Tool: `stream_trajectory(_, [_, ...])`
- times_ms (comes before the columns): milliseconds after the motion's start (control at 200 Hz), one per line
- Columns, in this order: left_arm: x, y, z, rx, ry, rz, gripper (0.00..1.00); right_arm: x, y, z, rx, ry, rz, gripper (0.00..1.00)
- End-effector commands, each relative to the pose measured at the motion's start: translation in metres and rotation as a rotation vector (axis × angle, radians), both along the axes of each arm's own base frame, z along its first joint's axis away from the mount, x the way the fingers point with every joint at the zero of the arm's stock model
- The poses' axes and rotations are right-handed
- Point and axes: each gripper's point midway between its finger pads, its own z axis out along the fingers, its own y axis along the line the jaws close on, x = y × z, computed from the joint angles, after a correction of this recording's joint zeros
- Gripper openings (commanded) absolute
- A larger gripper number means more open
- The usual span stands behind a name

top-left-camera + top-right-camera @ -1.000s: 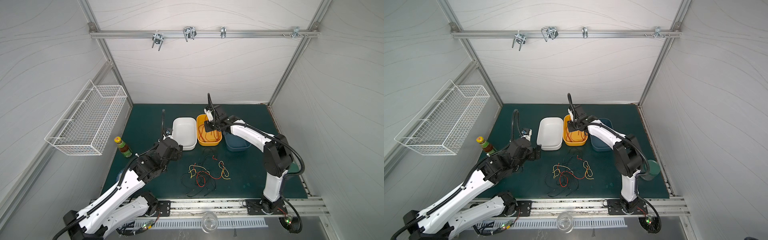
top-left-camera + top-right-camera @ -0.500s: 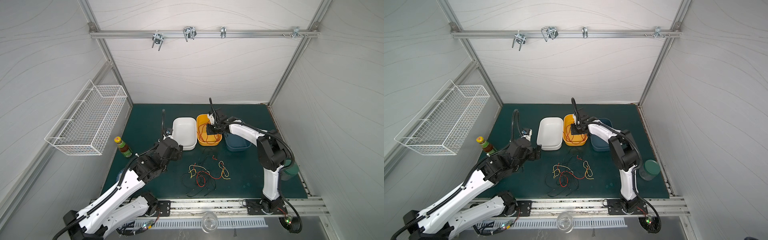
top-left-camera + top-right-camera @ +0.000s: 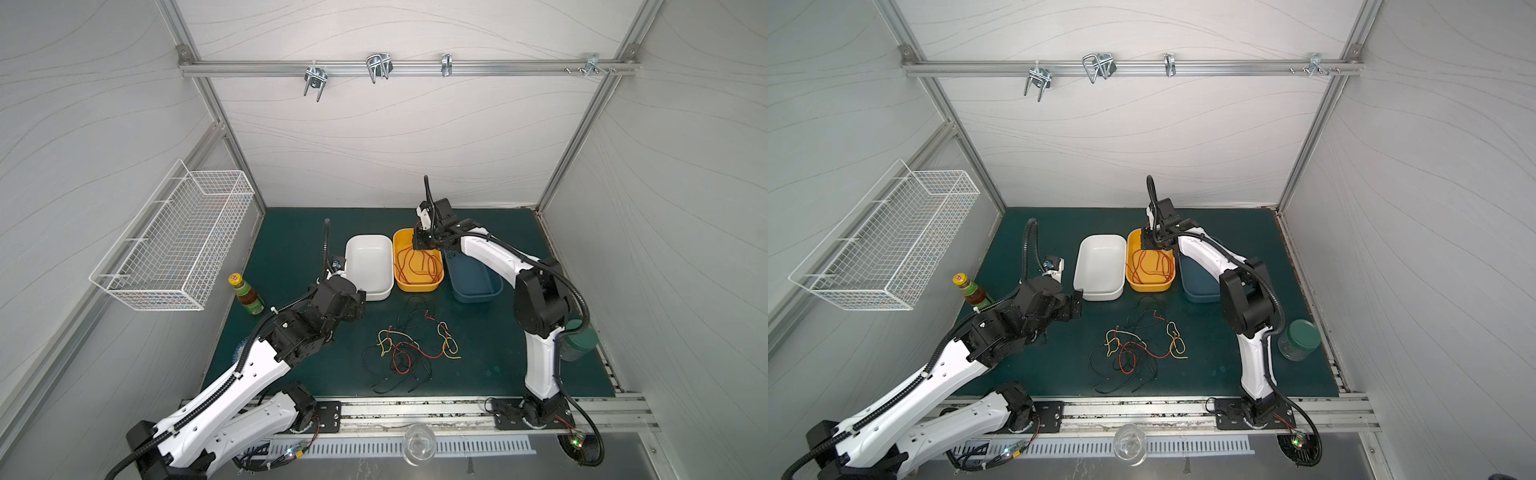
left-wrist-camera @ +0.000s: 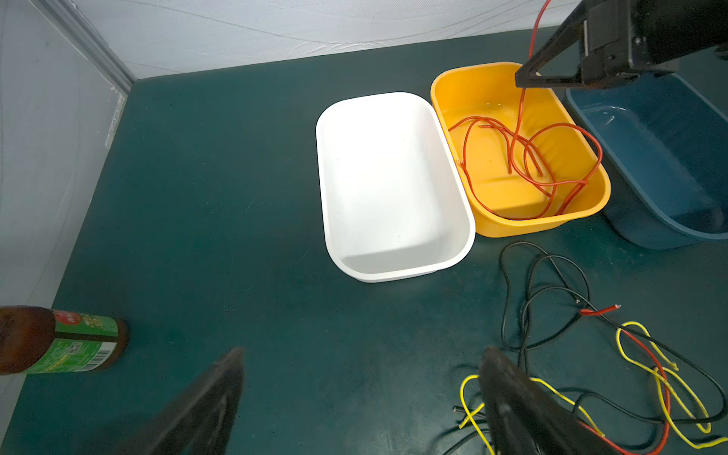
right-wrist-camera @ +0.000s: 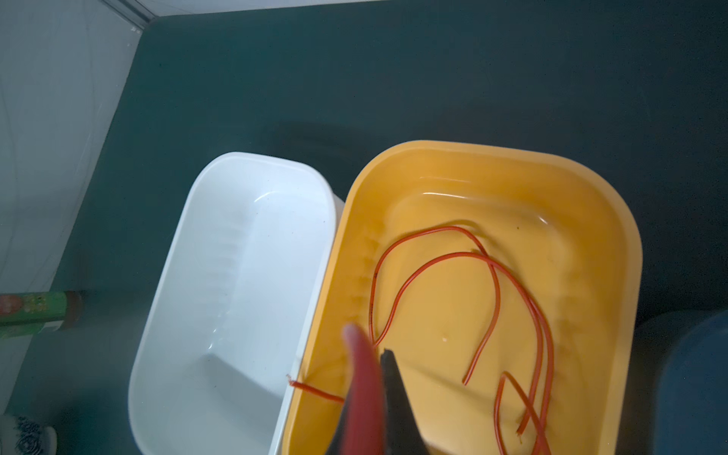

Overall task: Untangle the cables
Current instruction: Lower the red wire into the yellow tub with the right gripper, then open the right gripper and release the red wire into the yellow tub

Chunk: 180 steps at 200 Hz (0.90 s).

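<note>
Dark green surface [image 3: 291,249] with tubs and loose wiring.
A white rectangular plastic tub [image 3: 369,266], an orange-yellow tub [image 3: 417,287] and a dark blue tub [image 3: 478,286] stand side by side toward the back. In front sprawl tangled thin red, black and yellow cables [image 3: 399,345]. A green-labelled bottle [image 3: 248,296] stands far left, a green-lidded clear jar [image 3: 1300,338] far right.

bright even light; near jaws in wrist views blurred, seemingly defocused.

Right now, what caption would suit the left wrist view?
Right fingers, shut on a red cable, dangle it into the yellow tub near tangled cables.
</note>
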Motion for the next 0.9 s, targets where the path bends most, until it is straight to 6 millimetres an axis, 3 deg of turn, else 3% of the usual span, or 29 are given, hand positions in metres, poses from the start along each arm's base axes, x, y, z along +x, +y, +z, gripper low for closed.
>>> stream_trajectory(0, [0.004, -0.004, 0.008, -0.025, -0.034, -0.004, 0.94, 0.005, -0.006, -0.027, -0.032, 0.054, -0.018, 0.0])
stream_trajectory(245, [0.004, -0.004, 0.008, -0.025, -0.034, -0.007, 0.94, 0.006, 0.002, -0.049, -0.031, 0.101, 0.005, 0.0])
stream_trajectory(475, [0.004, -0.005, 0.007, -0.023, -0.034, -0.009, 0.94, 0.004, 0.009, -0.05, -0.04, 0.111, 0.03, 0.0])
stream_trajectory(670, [0.004, -0.004, 0.008, -0.024, -0.037, -0.009, 0.94, 0.004, 0.006, -0.032, -0.051, 0.095, 0.018, 0.1])
stream_trajectory(895, [0.004, -0.005, 0.007, -0.021, -0.032, -0.011, 0.94, 0.001, 0.007, 0.013, -0.031, 0.034, 0.014, 0.25])
